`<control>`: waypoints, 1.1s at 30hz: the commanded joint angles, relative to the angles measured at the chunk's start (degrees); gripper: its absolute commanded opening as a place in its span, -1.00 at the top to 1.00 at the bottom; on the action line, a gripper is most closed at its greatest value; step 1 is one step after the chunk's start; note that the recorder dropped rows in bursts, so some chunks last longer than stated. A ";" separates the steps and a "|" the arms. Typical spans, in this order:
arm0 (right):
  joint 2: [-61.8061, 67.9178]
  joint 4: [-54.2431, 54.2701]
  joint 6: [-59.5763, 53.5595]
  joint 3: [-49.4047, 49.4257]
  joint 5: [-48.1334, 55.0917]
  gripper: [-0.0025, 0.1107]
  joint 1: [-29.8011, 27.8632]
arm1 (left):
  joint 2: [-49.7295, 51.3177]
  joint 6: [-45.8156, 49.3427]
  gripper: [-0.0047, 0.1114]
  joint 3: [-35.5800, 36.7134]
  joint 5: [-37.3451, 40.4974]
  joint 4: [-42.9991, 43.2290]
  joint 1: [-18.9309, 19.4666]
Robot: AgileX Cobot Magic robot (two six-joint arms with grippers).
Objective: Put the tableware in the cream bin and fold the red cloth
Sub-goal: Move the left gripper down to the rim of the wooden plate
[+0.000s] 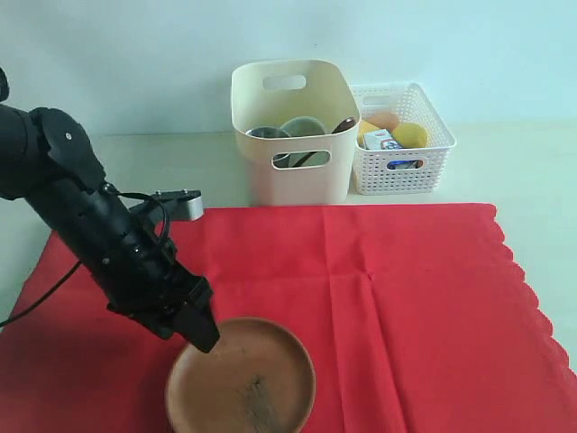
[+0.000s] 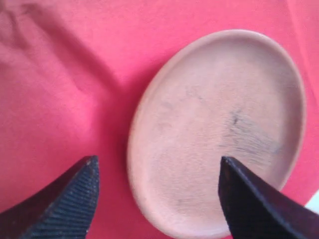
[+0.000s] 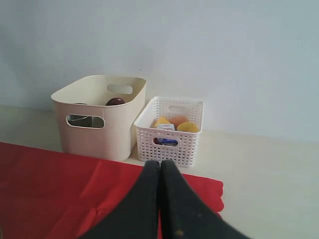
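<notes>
— What is the left gripper (image 2: 158, 162) doing?
— Its jaws stand wide apart, holding nothing. The round brown plate (image 2: 219, 124) lies right beneath them on the red cloth (image 2: 55, 89). One fingertip hangs over the plate, the other over bare cloth beyond its rim. Whether either touches, I cannot tell.
— And the right gripper (image 3: 159, 167)?
— Pressed together, empty, above the cloth's edge. Ahead of it stands the cream bin (image 3: 99, 134), with the white basket (image 3: 169, 139) just beside it.
— The other tableware?
— The bowl (image 1: 302, 126) and spoon (image 1: 344, 124) sit inside the bin, well away from the left gripper.
</notes>
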 commanded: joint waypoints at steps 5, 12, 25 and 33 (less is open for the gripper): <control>-0.26 -0.03 -0.03 0.28 -0.28 0.96 -0.38 | -0.19 0.81 -0.22 3.45 -4.51 -0.89 0.32; -0.26 -0.03 -0.03 0.28 -0.28 0.96 -0.38 | -0.19 0.81 -0.22 4.76 -5.42 -1.37 0.32; -0.26 -0.03 -0.03 0.28 -0.28 0.96 -0.38 | 3.06 5.09 -0.22 5.99 -6.11 -5.80 -2.67; -0.26 -0.03 -0.03 0.28 -0.28 0.96 -0.38 | 4.11 5.09 0.50 5.99 -7.04 -4.87 -3.20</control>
